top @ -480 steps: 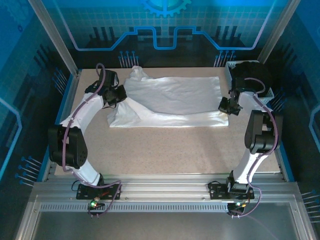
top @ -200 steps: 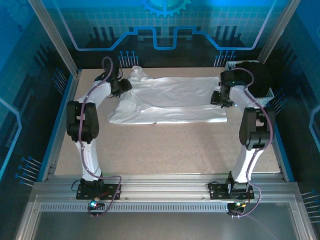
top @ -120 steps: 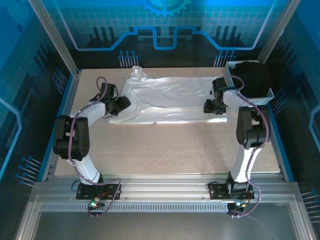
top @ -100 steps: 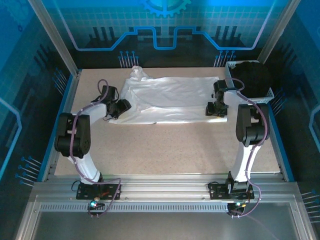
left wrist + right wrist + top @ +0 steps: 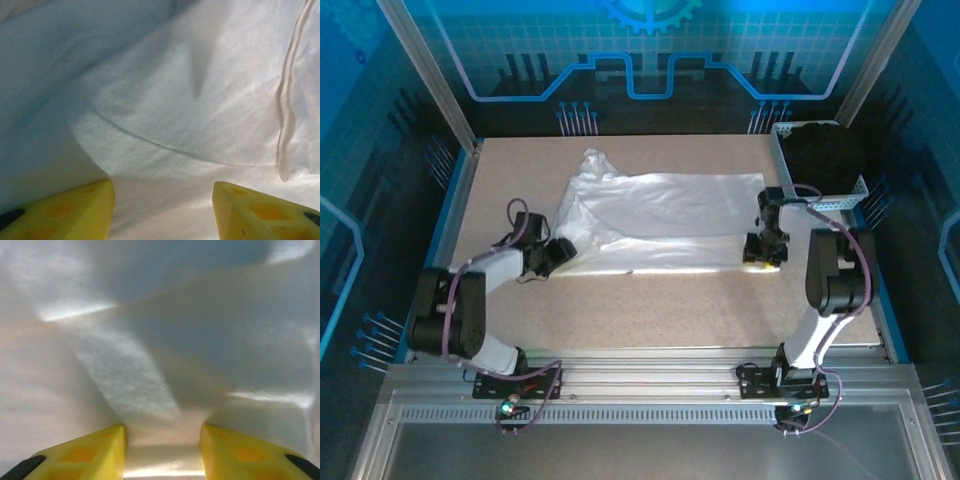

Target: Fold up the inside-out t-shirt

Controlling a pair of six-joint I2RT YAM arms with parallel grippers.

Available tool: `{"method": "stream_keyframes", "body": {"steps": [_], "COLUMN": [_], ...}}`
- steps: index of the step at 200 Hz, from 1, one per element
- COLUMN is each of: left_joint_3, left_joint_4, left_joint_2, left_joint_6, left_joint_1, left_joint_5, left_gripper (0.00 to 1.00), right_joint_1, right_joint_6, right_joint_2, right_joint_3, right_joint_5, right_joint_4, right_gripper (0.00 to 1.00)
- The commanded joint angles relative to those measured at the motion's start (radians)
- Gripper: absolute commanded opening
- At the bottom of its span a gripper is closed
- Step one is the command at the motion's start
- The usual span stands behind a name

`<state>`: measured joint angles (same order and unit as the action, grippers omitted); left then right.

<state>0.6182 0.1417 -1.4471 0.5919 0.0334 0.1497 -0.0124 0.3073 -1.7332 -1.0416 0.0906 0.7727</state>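
R fingers [image 5: 85, 450] apart over t-shirt [image 5: 660, 215] edge; L fingers [image 5: 65, 212] grip unclear.

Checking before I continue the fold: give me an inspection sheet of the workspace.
Surface: speckled beige tabletop, no spills seen.
Job's things: plain white thin cloth t-shirt, spread out, rumpled at its far left corner.
Clutter: black garment in a white bin at the far right corner.
Grippers: left tool at the shirt's near left corner, fingers apart over cloth; right tool at the near right corner, creases run into its gap, fingers apart.
Cables: purple cables loop along both arms, clear of the shirt.
Surroundings: blue printed walls, aluminium rails at the near edge.
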Motion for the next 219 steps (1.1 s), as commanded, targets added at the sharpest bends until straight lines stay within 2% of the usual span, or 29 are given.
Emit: {"method": "stream_keyframes", "body": {"steps": [1,15,25,44,56,123,205,219], "left_joint_3": [-0.077,-0.062,-0.019,0.080,0.125,0.243,0.298,0.303], "left_joint_4": [0.100,0.086,0.082,0.081,0.090,0.102,0.117,0.121], "left_joint_2": [0.139,0.199,0.201,0.129,0.065,-0.132,-0.229,-0.234], "left_joint_6": [0.039,0.046,0.033,-0.014,-0.036,-0.123,-0.146,-0.149], "left_joint_1": [-0.002,0.037,0.101,0.234,0.276,0.330,0.336,0.336], "left_joint_5": [-0.033,-0.049,-0.078,-0.124,-0.144,-0.152,-0.139,-0.137], "left_gripper": [0.56,0.56,0.56,0.56,0.55,0.55,0.33,0.27], "right_joint_1": [-0.028,-0.095,-0.140,-0.181,-0.189,-0.193,-0.192,-0.192], "right_joint_6": [0.012,-0.014,-0.018,-0.005,0.000,0.003,-0.001,-0.003], "right_joint_2": [0.135,0.187,0.199,0.171,0.144,0.095,0.087,0.087], "right_joint_3": [0.043,0.034,0.021,-0.013,-0.030,-0.026,-0.025,-0.022], "right_joint_5": [0.005,0.024,0.042,0.037,0.024,0.020,0.021,0.026], "right_joint_4": [0.024,-0.016,-0.045,-0.084,-0.094,-0.121,-0.125,-0.127], "right_gripper": [0.44,0.46,0.47,0.47,0.47,0.47,0.47,0.47]}}
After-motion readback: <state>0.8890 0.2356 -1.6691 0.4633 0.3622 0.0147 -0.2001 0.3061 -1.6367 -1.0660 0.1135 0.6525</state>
